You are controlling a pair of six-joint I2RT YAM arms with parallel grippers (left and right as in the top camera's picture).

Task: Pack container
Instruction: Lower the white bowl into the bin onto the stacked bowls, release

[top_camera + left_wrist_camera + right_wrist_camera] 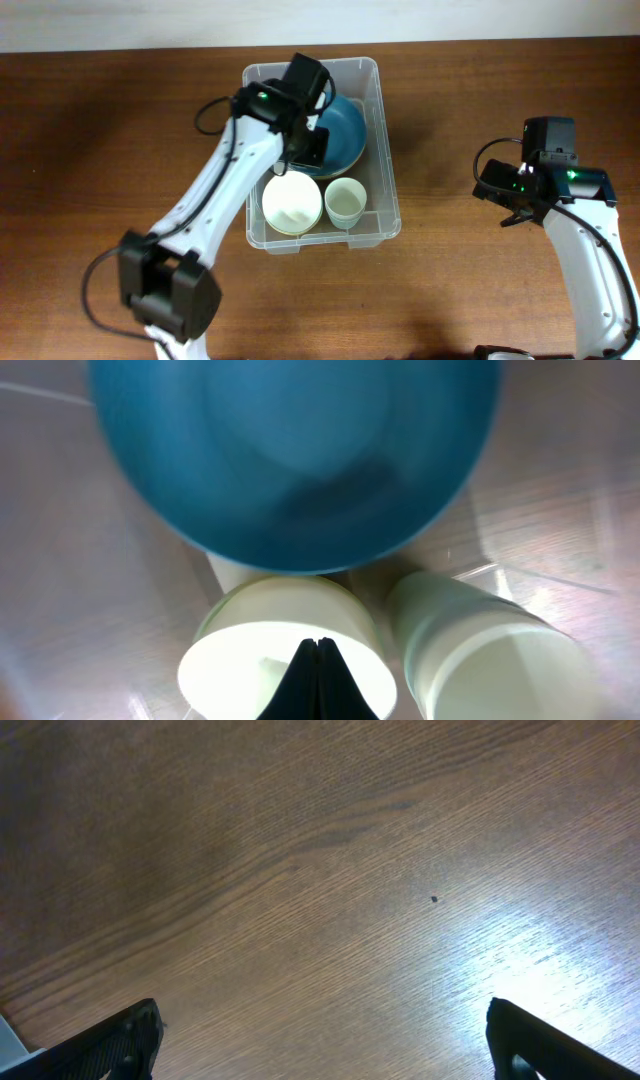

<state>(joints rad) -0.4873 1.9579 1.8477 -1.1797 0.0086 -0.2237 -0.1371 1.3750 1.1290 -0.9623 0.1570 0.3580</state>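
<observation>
Left wrist view: left hand (316,658) pressed together, empty, over white bowl (235,660) in container (386,150); right hand (322,1045) spread wide.

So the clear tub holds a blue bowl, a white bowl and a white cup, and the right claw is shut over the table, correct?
No, the right claw is open, its fingers spread wide over the table in the right wrist view. The tub does hold the blue bowl, white bowl and white cup.

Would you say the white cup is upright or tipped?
Upright: the cup shows its open mouth to the overhead camera, beside the white bowl in the container.
</observation>
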